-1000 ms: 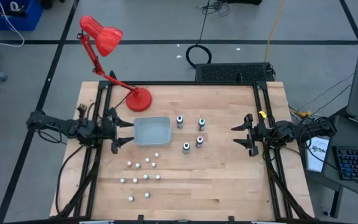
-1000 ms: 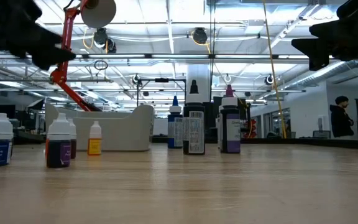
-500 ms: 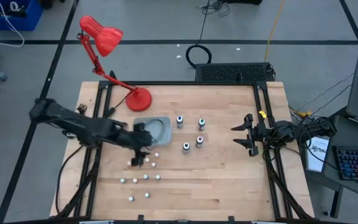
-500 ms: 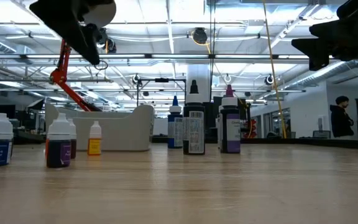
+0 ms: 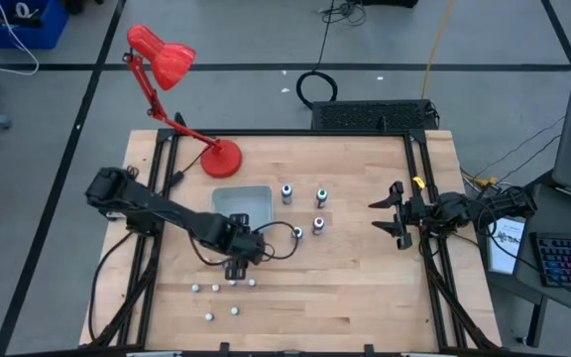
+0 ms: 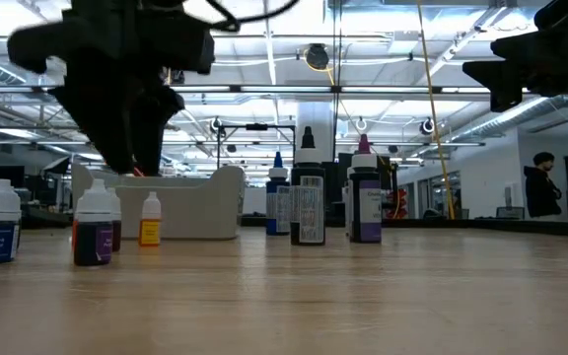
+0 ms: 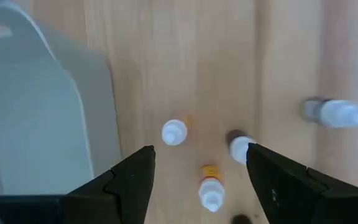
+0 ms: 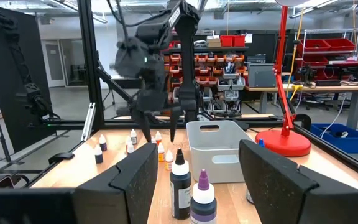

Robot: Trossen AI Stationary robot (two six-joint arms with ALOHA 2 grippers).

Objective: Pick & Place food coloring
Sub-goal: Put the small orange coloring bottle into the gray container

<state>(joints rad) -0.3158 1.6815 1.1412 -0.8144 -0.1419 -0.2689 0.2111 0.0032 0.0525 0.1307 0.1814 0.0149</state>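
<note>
From above, the left gripper (image 5: 238,260) covers several small food coloring bottles (image 5: 234,309) on the wood just before the grey tray (image 5: 256,194); the wrist view reveals its fingers spread, empty, over three white-capped ones (image 7: 174,132); taller bottles (image 5: 297,234) stand beside; the right gripper (image 5: 389,216) waits released at the table's (image 5: 365,288) right edge.

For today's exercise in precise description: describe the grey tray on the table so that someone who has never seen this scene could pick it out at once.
Start at the red desk lamp at the table's back left. Just in front of its round base sits the tray, an opaque grey rectangular bin with rounded corners. Near it are small and taller food coloring bottles; it is the only open container.
</note>
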